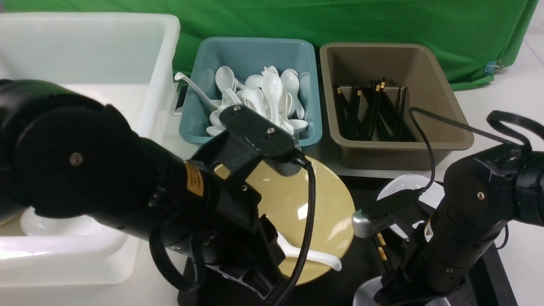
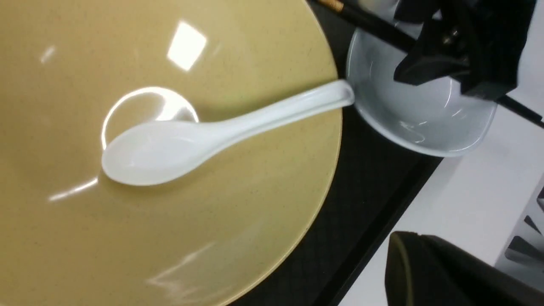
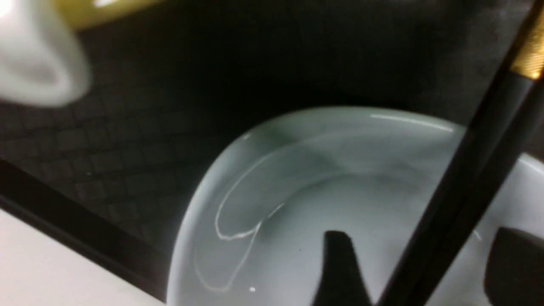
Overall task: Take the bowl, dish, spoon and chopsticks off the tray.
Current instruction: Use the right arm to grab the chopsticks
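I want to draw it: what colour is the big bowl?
The bowl is glossy mustard yellow, clearest in the left wrist view.

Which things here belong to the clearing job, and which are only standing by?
Job: bowl, spoon, chopsticks, dish, tray, teal bin, brown bin, white tub.
Standing by: green cloth.

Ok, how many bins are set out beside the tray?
3: a large white bin on the robot's left, a teal bin holding white spoons at centre back, and a brown bin holding black chopsticks right of it. Others could be hidden or out of frame.
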Controlling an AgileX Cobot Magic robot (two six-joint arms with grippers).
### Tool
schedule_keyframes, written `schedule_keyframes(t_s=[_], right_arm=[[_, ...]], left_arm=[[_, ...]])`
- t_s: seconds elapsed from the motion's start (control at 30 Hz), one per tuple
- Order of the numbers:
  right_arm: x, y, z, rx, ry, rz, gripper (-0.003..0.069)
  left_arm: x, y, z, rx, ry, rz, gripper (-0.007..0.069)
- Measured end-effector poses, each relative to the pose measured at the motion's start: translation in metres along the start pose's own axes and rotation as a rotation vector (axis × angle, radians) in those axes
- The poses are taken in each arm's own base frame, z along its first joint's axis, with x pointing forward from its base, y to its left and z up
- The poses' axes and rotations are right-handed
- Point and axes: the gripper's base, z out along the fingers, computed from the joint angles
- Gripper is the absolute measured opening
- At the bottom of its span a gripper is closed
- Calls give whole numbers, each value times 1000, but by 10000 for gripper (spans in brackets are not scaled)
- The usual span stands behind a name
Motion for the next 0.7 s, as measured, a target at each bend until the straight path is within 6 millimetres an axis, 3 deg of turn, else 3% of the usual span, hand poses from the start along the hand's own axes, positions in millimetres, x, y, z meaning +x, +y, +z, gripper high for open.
schedule_keyframes(t_s=[0.13,0.17,0.4,0.53,0.7], right_arm=[[0,0,2,2,14,0,104],[1,0,2,2,18,0,87],[4,0,-1,1,42,-1,94],[8,1,-16,-5,8,-7,94],[12,-1,-52,-17,-106,1,94]], left_arm=[[0,0,1,3,3,10,-19],[0,0,1,3,2,11,-19],[0,-1,1,4,0,12,-19],[0,0,1,4,-1,12,-19],[-7,1,1,-13,-72,12,-19]])
